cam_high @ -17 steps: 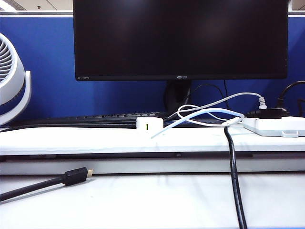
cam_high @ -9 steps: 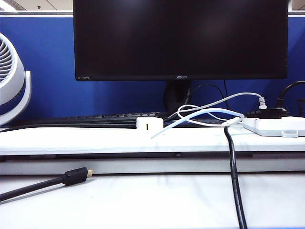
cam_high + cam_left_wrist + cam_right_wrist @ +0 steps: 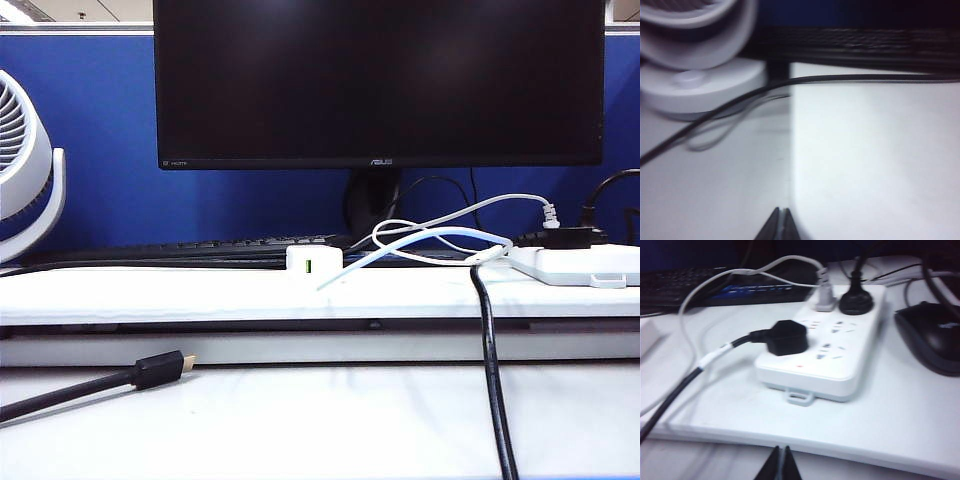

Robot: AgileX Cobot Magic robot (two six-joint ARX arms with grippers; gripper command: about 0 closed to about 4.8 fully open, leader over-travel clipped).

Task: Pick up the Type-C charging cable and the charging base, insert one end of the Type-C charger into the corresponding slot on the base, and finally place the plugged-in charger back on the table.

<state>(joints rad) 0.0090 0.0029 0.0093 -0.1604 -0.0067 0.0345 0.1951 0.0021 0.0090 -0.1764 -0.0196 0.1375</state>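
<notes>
Starting from the left, the left gripper (image 3: 780, 225) hung with its two black fingers pressed together and holding nothing, above the long flat white table (image 3: 865, 150) near the round white plastic fan (image 3: 25, 170). In the middle of the table stood the small white boxy charging base (image 3: 314, 259), and the black Type-C charging cable (image 3: 440, 236) lay at the front left, not plugged in. On the right, the right gripper (image 3: 781, 464) was also closed and empty, before the flat white power strip (image 3: 840, 355).
</notes>
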